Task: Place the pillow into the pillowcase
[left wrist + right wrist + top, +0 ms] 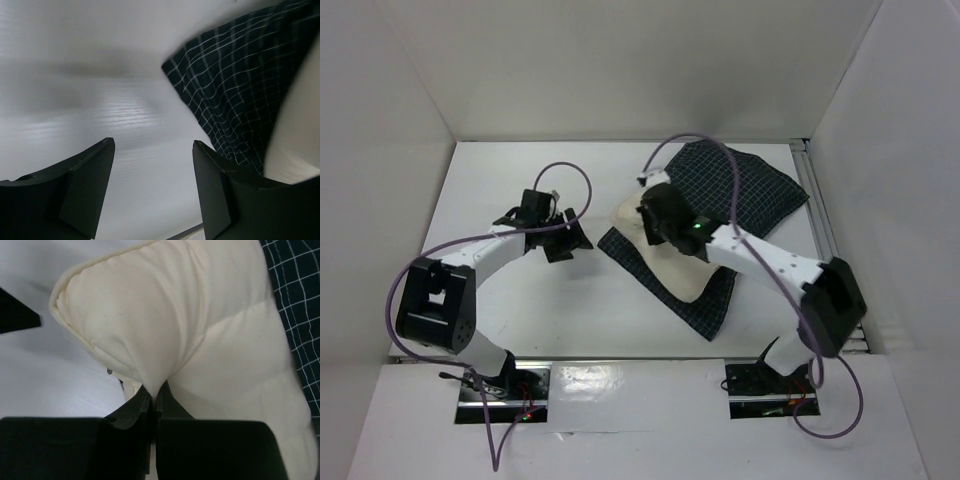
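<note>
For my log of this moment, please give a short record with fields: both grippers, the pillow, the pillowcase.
left gripper: open, empty, above the table beside the pillowcase
right gripper: shut on a fold of the pillow
pillow: lying on the pillowcase, visible part uncovered
pillowcase: limp on the table, partly under the pillow

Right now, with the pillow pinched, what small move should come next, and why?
Probably bring the left end effector across to the pillowcase at its nearest edge and close on it. The right end effector is shut on a fold of the pillow, which lies on top of the pillowcase, not inside. The left one hangs open over bare table, holding nothing.
</note>
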{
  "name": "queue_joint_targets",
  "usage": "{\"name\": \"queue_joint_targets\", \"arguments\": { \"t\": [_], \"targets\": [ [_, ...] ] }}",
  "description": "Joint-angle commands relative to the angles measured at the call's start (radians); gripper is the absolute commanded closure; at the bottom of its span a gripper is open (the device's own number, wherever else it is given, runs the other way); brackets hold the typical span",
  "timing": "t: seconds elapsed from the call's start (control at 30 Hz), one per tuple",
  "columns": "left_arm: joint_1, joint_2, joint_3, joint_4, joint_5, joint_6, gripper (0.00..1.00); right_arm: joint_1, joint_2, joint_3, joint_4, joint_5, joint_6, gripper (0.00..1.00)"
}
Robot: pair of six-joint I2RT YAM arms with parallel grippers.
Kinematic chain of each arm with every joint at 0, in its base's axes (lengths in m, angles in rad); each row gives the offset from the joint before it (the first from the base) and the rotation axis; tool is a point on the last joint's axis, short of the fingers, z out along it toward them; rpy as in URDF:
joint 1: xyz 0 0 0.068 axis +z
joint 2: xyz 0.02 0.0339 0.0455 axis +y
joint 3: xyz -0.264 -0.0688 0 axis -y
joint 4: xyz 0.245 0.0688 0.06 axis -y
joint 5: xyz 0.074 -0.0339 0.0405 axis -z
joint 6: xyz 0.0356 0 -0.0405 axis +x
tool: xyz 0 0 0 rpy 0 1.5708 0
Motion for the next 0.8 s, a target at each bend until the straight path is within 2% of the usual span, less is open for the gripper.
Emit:
{"name": "queue_joint_targets", "arguments": {
  "t": [0.0, 0.13, 0.23, 0.3, 0.4, 0.5, 0.57, 0.67, 0.77],
  "targets": [
    [-0.028, 0.049, -0.004, 0.080, 0.081, 0.040, 0.23, -0.074, -0.216, -0.044, 0.086, -0.129, 0.029, 1.00],
    [-0.084, 0.133, 0.034, 0.093, 0.118, 0.080, 0.19, -0.102, -0.279, -0.068, 0.051, -0.206, 0.039, 1.00],
    [-0.146, 0.182, 0.045, 0.093, 0.037, 0.092, 0.19, -0.126, -0.313, -0.079, 0.062, -0.298, 0.048, 1.00],
    [-0.147, 0.163, -0.027, 0.226, 0.093, 0.059, 0.19, -0.151, -0.322, -0.079, 0.037, -0.357, 0.048, 1.00],
    [-0.147, 0.110, -0.147, 0.465, 0.181, -0.006, 0.18, -0.161, -0.345, -0.070, 0.008, -0.357, 0.036, 1.00],
    [-0.124, 0.130, -0.135, 0.538, 0.222, 0.018, 0.19, -0.162, -0.356, -0.070, -0.015, -0.347, 0.026, 1.00],
    [-0.110, 0.153, -0.072, 0.519, 0.207, 0.070, 0.22, -0.162, -0.367, -0.070, -0.015, -0.347, 0.016, 1.00],
    [-0.119, 0.176, 0.002, 0.424, 0.103, 0.220, 0.23, -0.171, -0.386, -0.061, -0.040, -0.347, 0.016, 1.00],
    [-0.153, 0.221, 0.078, 0.296, -0.096, 0.259, 0.19, -0.171, -0.406, -0.061, -0.040, -0.347, 0.016, 1.00]
  ]
}}
